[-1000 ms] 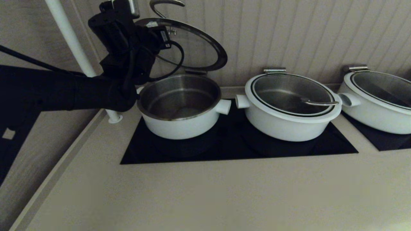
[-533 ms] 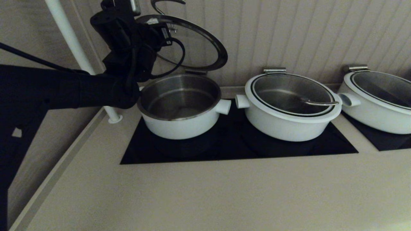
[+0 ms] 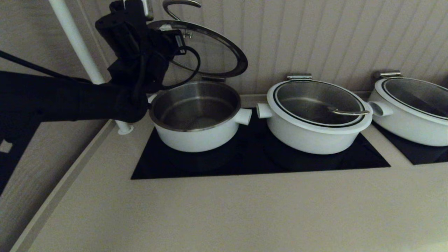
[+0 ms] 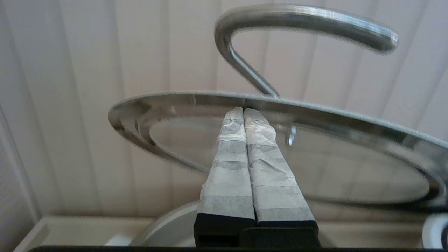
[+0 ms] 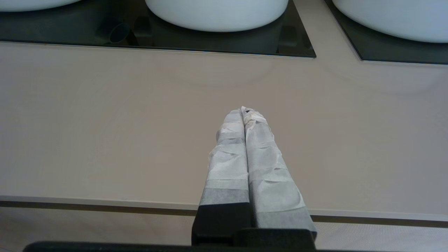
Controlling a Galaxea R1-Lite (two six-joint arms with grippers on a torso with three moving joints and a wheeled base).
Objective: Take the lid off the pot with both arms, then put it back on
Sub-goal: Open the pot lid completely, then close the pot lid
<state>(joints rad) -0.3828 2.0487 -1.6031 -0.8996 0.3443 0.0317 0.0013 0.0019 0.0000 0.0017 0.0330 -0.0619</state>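
Note:
The pot stands open on the left of the black cooktop. Its glass lid is tilted up above it, far edge low near the wall, wire handle on top. My left gripper is shut, with its taped fingertips pressed against the underside of the lid's near rim, below the handle. In the head view the left arm hides its fingers. My right gripper is shut and empty, low over the beige counter near its front edge, out of the head view.
Two wider white pots with their lids on stand to the right and far right. A white pole rises behind the left arm. The ribbed wall is close behind the pots.
The left arm and the lid rose slightly half a second ago and have come back down to about where they were. The right arm shows no earlier view.

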